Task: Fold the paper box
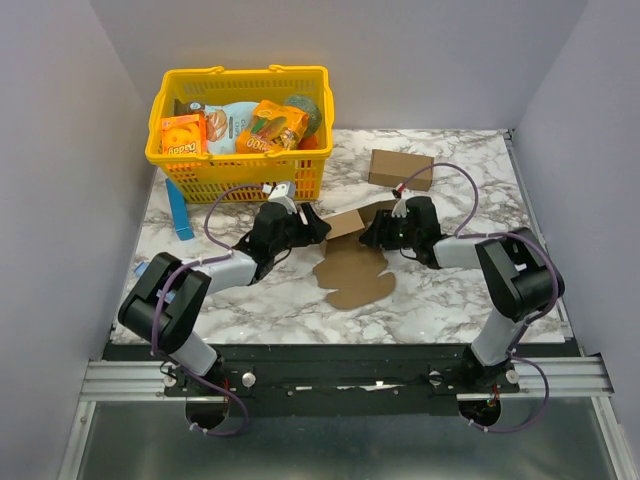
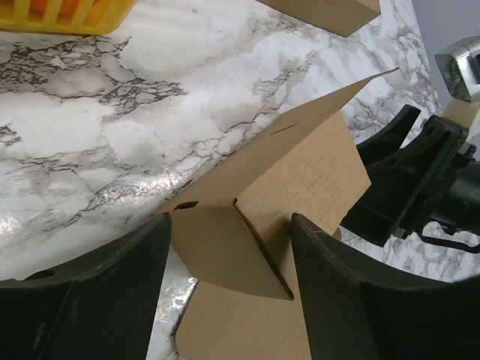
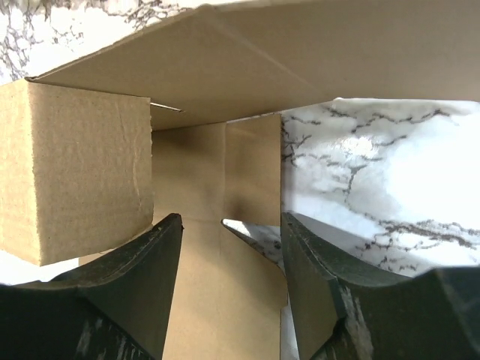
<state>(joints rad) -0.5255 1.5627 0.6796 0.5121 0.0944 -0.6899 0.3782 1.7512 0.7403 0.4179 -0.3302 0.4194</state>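
Marble table [image 1: 450, 290] carried the half-folded paper box [image 1: 355, 265] at its middle, between both arms. Astride its flaps, the left gripper [image 2: 231, 255] and right gripper [image 3: 231, 225] stood jaws apart; whether either gripped was unclear. Uneven squeezing could crease the thin card.

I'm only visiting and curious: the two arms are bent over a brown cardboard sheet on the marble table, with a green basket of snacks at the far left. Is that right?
Not quite. The basket is yellow, not green, as the top external view shows. The brown cardboard sheet on the marble table is as you say.
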